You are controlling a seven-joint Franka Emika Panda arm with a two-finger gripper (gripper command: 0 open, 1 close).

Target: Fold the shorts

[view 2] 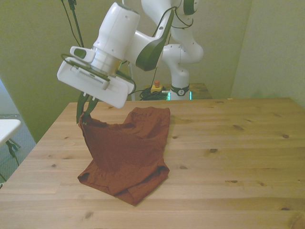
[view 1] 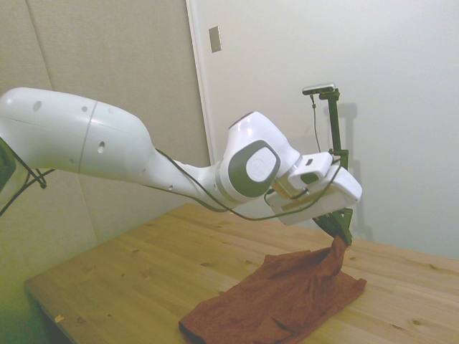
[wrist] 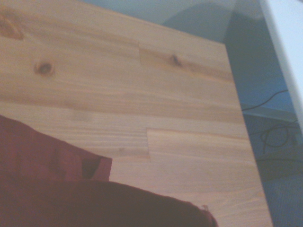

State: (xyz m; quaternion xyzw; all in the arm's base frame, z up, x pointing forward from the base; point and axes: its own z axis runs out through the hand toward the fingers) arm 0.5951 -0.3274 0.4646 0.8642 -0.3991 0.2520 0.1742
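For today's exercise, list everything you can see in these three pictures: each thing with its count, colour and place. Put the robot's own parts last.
Shorts: one, rust-red, mostly lying on the table toward the front view's left, one corner lifted up off the wood.
Table: one, light wood with knots, under the shorts.
Wall plate: one, grey, high on the wall in the side view.
Cables: a few, dark, on the floor beyond the table edge in the wrist view.
Arm: one, white with grey joints, reaching over the table.
Gripper: one, dark jaws shut on the raised corner of the shorts.
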